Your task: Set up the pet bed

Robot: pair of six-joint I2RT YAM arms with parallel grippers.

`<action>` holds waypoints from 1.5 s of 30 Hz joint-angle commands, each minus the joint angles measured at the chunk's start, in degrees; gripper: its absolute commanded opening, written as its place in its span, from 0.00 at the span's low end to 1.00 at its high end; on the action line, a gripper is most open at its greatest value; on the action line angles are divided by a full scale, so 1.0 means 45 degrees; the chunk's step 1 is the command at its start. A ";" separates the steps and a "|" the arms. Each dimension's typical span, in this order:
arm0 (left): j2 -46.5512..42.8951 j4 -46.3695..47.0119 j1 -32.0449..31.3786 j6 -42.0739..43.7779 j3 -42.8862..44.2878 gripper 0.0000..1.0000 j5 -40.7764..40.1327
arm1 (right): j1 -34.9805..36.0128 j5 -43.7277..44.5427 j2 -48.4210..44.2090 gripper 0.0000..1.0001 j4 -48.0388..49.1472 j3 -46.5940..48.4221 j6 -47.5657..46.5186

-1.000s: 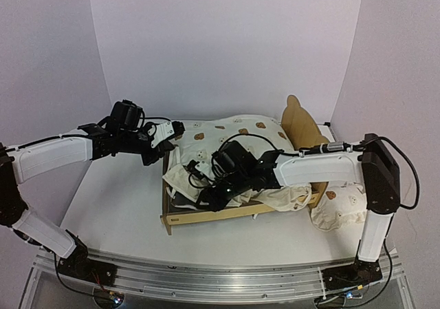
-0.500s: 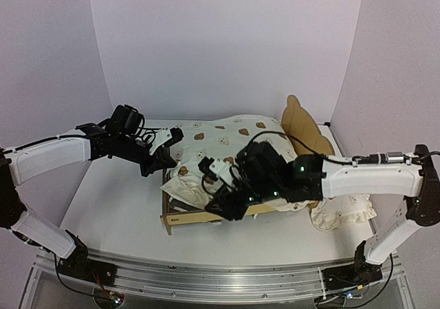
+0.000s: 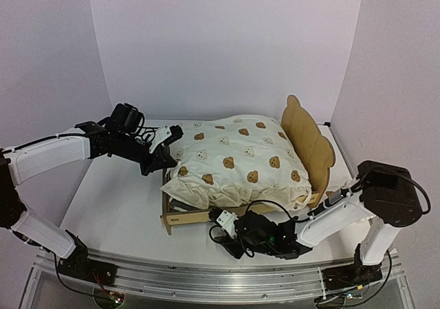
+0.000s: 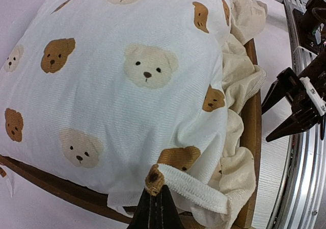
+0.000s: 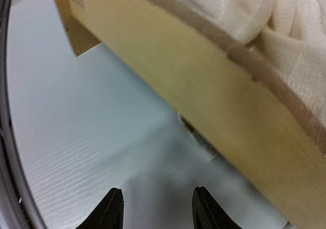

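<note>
Cushion (image 3: 237, 161) atop pet bed (image 3: 306, 138) (bear-print)

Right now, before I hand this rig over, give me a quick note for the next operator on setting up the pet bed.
Left end effector: shut, pinching a foot-end corner of the cushion.
Right end effector: open, empty, low over the table beside the front rail.
pet bed: upright mid-table, headboard on the right.
Done: cushion laid across the frame.
Left: fabric looks bunched along the near side; probably smooth it, then release the corner.
</note>
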 commanded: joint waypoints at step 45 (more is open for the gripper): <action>-0.0268 -0.5158 -0.0109 -0.3880 0.3264 0.00 0.3737 | -0.1508 -0.4645 0.0521 0.00 -0.0937 0.1771 -0.0390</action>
